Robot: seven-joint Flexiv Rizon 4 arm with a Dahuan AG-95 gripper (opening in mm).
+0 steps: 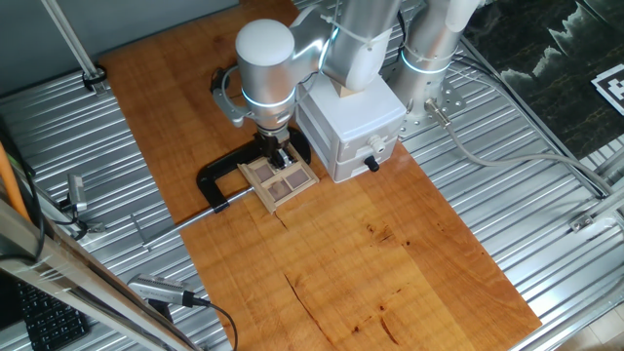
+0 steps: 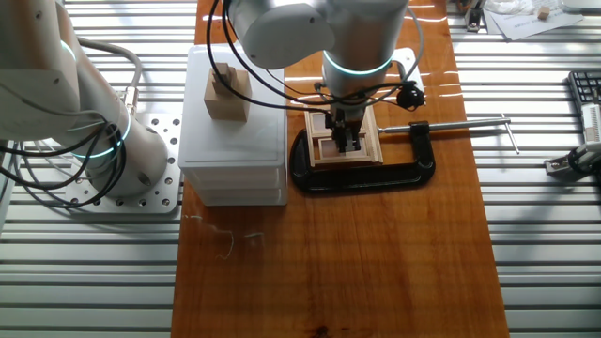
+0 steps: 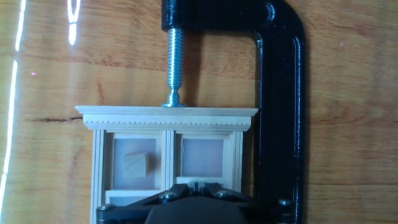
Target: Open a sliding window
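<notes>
The sliding window (image 1: 283, 178) is a small light-wood frame with brown panes, lying flat on the wooden table. A black C-clamp (image 1: 219, 180) pins it down. It also shows in the other fixed view (image 2: 366, 143) and in the hand view (image 3: 168, 149), where a small wooden block sits on the left pane. My gripper (image 1: 281, 159) is down on the window near its middle, also in the other fixed view (image 2: 346, 143). In the hand view the gripper (image 3: 198, 185) has its fingertips together over the window's middle rail, with only a thin slit between them.
A white box with drawers and a black knob (image 1: 353, 125) stands right beside the window, with a wooden block (image 2: 228, 96) on top. The clamp's screw rod (image 2: 465, 123) sticks out sideways. Ribbed metal surrounds the wooden board (image 1: 390, 263).
</notes>
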